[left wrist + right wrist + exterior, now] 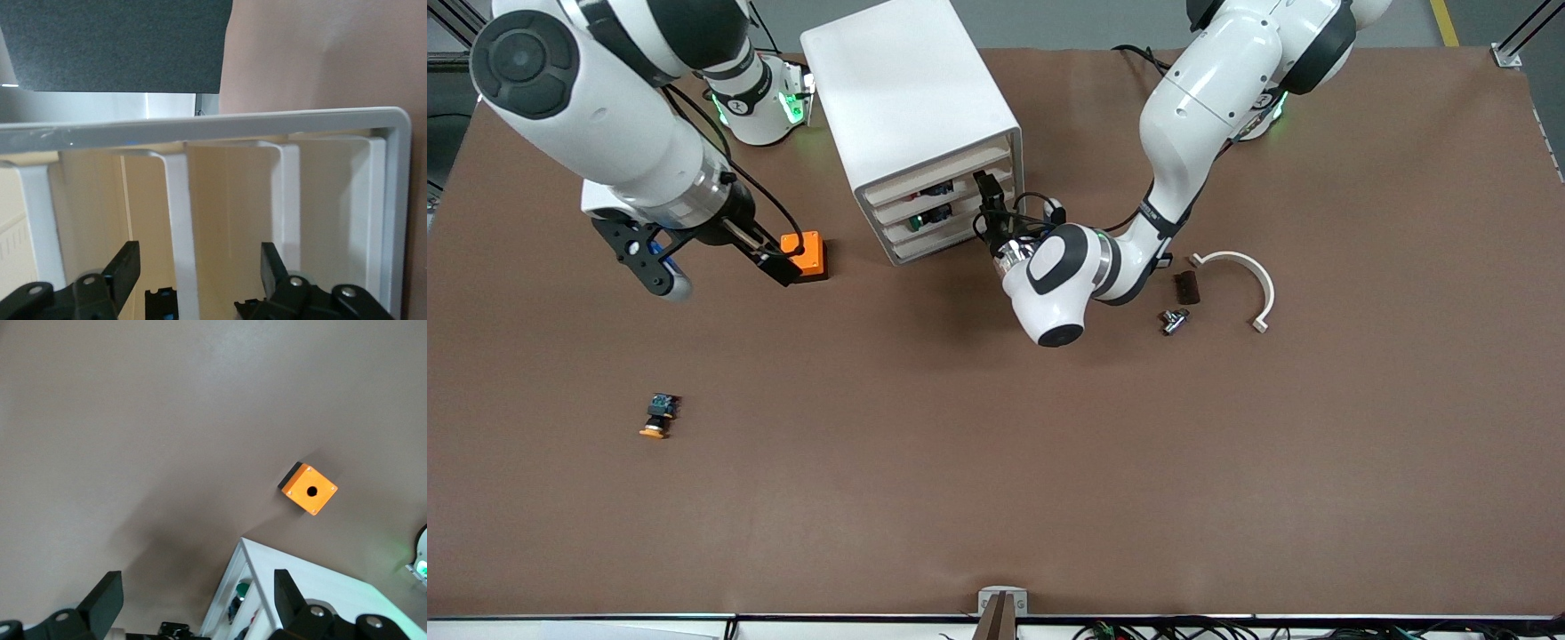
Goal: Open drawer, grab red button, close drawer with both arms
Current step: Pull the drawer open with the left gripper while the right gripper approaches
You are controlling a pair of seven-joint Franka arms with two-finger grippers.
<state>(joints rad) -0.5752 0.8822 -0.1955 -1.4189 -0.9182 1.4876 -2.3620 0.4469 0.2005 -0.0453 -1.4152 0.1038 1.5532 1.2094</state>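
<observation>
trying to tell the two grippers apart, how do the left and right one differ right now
The left gripper is at the front of the white cabinet, level with its upper drawers, while the right gripper is in the air beside the orange box, over bare table. The left wrist view is filled by the cabinet's front; the right wrist view looks down on the table, the box and the cabinet. Both are black, two-fingered and open.

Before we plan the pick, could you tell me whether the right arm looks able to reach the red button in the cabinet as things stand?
Probably not yet. The red button sits inside the closed drawer; the left gripper is at its front lip, fingers open. The right gripper hangs open above the table beside the orange box.
</observation>
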